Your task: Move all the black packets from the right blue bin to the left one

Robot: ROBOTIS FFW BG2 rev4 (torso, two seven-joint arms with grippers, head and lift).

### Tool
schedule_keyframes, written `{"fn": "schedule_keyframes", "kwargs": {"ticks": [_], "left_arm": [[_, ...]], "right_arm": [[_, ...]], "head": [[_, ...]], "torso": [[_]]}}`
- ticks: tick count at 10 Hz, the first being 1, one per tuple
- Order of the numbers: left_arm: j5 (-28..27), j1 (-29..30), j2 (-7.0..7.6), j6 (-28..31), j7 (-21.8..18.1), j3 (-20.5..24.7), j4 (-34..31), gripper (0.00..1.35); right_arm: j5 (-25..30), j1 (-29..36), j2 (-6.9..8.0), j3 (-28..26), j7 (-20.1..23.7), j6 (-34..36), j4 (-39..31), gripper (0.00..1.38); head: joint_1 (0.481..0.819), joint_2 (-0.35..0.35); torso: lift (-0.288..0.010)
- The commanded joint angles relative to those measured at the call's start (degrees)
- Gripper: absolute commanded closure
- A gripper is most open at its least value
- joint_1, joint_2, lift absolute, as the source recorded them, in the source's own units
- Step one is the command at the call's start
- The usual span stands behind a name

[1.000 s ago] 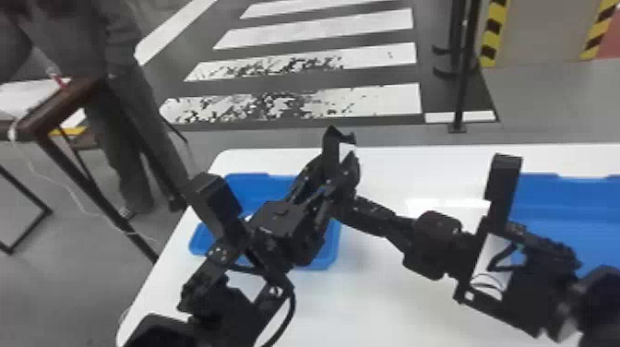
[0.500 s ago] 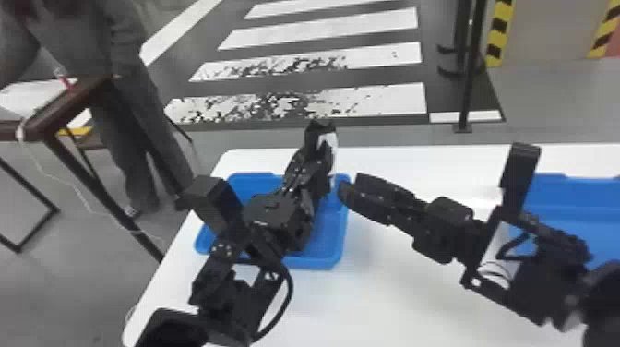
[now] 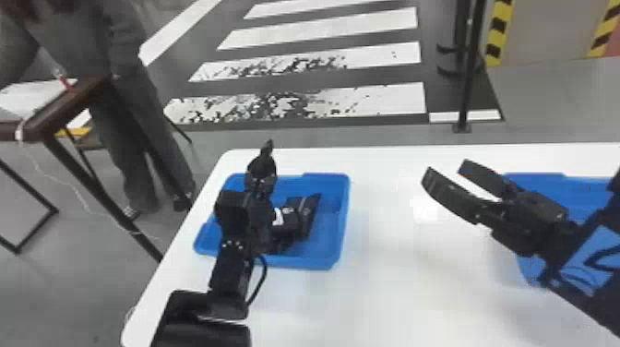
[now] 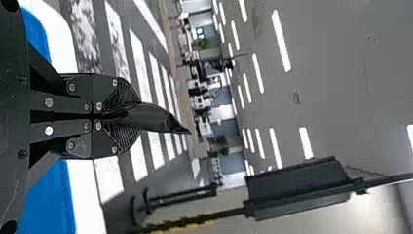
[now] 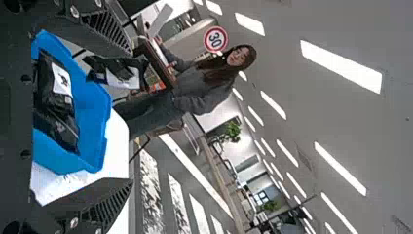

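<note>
Right tool point(image 3: 445, 170) open, tips between blue bins point(image 3: 344, 221).

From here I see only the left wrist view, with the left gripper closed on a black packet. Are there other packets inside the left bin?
Observer: Yes, the right wrist view shows black packets lying in the left bin.
Operator: And where is the right gripper?
Observer: In the head view, the right gripper has its fingertips over the white table, between the two bins.
Operator: Does it hold something?
Observer: No, its fingers stand apart with nothing between them.
</note>
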Motion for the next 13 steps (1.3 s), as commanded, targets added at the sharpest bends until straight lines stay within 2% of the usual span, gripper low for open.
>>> {"fn": "schedule_keyframes", "kwargs": {"ticks": [1,2,3,4,5,6,8,11,13], "left_arm": [[-2.92,0.34,0.25,2.68,-0.6,1.24,1.97,0.76],[-1.21,2.17,-0.19,-1.12,-3.41,2.5,1.97,0.16],[5.99,4.42,-0.63,-6.18,-7.19,2.04,1.83,0.01],[16.16,7.23,-1.42,-14.62,-11.24,0.79,1.55,0.11],[22.33,11.88,-2.39,-19.68,-11.15,-1.61,-3.09,0.1],[22.45,15.95,-3.09,-20.1,-11.15,-1.61,-9.14,0.07],[22.9,23.55,-3.53,-19.96,-11.15,-1.38,-17.58,0.04],[22.79,28.75,-3.59,-17.85,-12.12,-1.95,-20.53,0.0],[19.93,33.67,-3.59,-13.35,-11.59,-0.93,-26.16,0.0]], "right_arm": [[1.49,1.46,0.08,-2.84,0.0,0.0,-1.67,0.04],[4.81,2.45,0.34,-5.12,0.0,0.42,-3.36,0.04],[8.46,4.14,0.87,-8.66,0.0,1.55,-5.47,0.05],[10.86,6.95,1.31,-12.43,0.0,2.25,-8.0,0.07],[12.81,10.32,2.01,-16.66,0.0,2.81,-10.67,0.07],[14.06,13.28,2.37,-19.4,0.0,2.25,-12.64,0.07],[14.98,19.18,3.42,-22.49,0.0,-1.97,-15.31,0.08],[22.18,30.15,6.76,-29.46,-0.09,-3.37,-22.77,0.08],[25.15,35.92,7.9,-30.03,-0.62,-3.8,-26.14,0.08]], "head": [[0.692,0.291],[0.695,0.289],[0.695,0.275],[0.695,0.263],[0.695,0.212],[0.695,0.168],[0.695,0.113],[0.695,0.062],[0.695,0.02]], "torso": [[-0.14],[-0.14],[-0.14],[-0.14],[-0.14],[-0.14],[-0.14],[-0.14],[-0.14]]}}
